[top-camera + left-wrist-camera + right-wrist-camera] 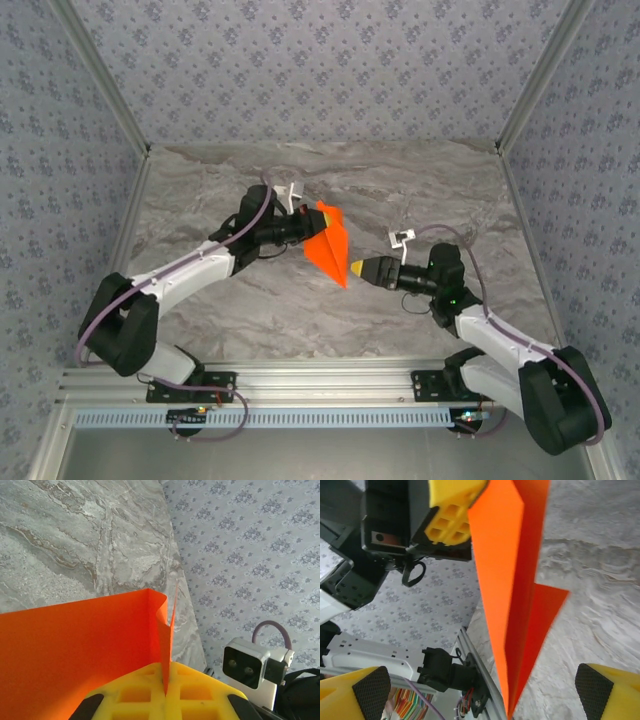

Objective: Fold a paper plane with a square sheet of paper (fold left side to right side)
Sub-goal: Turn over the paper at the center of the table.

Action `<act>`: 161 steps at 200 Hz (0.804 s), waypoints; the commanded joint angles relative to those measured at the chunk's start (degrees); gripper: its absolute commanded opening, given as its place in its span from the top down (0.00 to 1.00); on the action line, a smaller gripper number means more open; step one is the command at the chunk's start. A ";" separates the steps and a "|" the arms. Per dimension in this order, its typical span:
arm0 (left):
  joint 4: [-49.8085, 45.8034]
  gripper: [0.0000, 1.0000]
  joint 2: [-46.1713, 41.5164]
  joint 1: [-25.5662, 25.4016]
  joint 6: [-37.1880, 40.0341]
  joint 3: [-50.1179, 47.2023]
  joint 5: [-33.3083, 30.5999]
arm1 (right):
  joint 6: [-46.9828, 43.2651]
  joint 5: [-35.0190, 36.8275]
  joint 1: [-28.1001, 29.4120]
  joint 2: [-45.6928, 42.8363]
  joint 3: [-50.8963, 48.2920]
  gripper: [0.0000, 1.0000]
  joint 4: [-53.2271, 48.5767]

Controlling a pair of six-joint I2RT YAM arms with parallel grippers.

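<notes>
The square sheet of paper is folded into a pointed orange paper plane (327,248), held above the middle of the table with its point toward the near edge. My left gripper (304,228) is shut on its far end. In the left wrist view the yellow fingers (200,690) pinch a folded edge, and a wing (75,650) spreads to the left. My right gripper (356,269) is open at the plane's tip. In the right wrist view its pads (370,692) stand wide apart, with the tip of the plane (505,580) hanging between them, untouched.
Below the plane is the grey marble tabletop (400,190), with patterned walls on three sides. An aluminium rail (320,375) runs along the near edge by the arm bases. The right wrist's camera housing (250,665) is close beside the left gripper.
</notes>
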 commanded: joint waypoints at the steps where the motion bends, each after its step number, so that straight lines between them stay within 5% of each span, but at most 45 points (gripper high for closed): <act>1: 4.01 1.00 -2.39 -0.90 -2.23 -0.15 3.31 | 2.86 -0.89 2.15 3.21 2.82 0.00 6.03; 35: 6.50 1.00 -3.52 -2.11 -3.46 0.12 4.89 | 6.02 0.61 4.96 8.37 4.49 0.01 11.44; 84: 7.17 1.00 -3.44 -2.91 -3.95 0.28 5.15 | 5.72 1.27 6.68 7.87 7.00 0.24 10.03; 134: 4.41 1.00 -6.59 -2.88 -2.50 0.36 3.81 | 2.01 2.66 5.56 5.98 4.38 0.01 3.84; 161: 2.60 1.00 -8.61 -2.91 -1.54 0.24 3.06 | 2.05 2.76 4.42 3.65 1.62 0.01 3.35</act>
